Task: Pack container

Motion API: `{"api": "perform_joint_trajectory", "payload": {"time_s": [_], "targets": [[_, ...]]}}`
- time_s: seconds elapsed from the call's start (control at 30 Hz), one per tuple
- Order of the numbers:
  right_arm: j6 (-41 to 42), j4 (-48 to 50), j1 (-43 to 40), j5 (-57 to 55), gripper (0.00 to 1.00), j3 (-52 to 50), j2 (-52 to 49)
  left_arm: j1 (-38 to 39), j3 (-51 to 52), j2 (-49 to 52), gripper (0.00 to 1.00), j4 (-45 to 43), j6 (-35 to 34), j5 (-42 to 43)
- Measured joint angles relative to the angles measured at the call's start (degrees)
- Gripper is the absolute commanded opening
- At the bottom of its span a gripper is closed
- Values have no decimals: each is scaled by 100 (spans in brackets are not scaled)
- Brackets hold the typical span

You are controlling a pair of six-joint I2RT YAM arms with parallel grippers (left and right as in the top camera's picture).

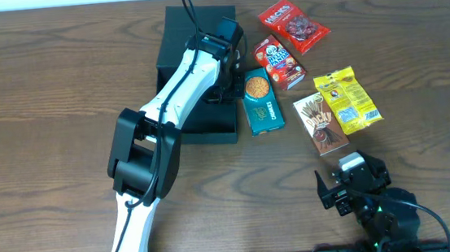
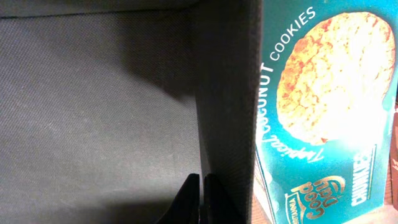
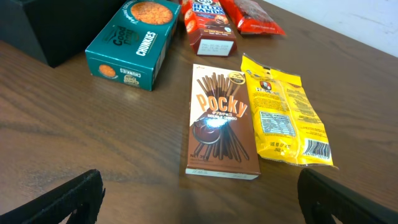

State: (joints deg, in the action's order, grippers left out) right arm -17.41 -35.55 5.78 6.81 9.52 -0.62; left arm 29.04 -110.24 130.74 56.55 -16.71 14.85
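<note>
The container [image 1: 175, 40] is a dark, shallow box at the table's back middle; its grey floor [image 2: 93, 118] and right wall [image 2: 227, 106] fill the left wrist view. My left gripper [image 2: 202, 199] is shut with nothing between its fingers, down inside the container against that right wall [image 1: 226, 89]. Just outside the wall lies a teal cookie box [image 1: 261, 100] [image 2: 323, 106] [image 3: 132, 43]. My right gripper [image 1: 352, 182] [image 3: 205, 211] stands open low at the front right, empty, a short way in front of the brown Pocky box [image 1: 319, 123] [image 3: 222, 121].
A yellow snack bag [image 1: 347, 101] [image 3: 286, 112] lies beside the Pocky box. Behind them are a red Hello Panda box [image 1: 279, 62] [image 3: 211, 28] and a red bag [image 1: 294, 26] [image 3: 252, 15]. The left arm [image 1: 173, 98] stretches across the container's front.
</note>
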Motion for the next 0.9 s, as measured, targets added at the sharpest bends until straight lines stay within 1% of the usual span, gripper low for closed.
{"api": "perform_joint_trajectory", "payload": {"time_s": [0.23,0.53,0.67,0.77,0.9], "targets": [[0,0,0,0,99,0,0,0,0,0,6,-15,-120,37],[0,0,0,0,99,0,0,0,0,0,6,-66,-544,177],[-2,0,0,0,99,0,0,0,0,0,6,-46,-608,164],[0,2,0,0,99,0,0,-2,0,0,6,68,-595,-26],[0,0,0,0,99,0,0,-59,0,-31,6,269,-573,-664]]}}
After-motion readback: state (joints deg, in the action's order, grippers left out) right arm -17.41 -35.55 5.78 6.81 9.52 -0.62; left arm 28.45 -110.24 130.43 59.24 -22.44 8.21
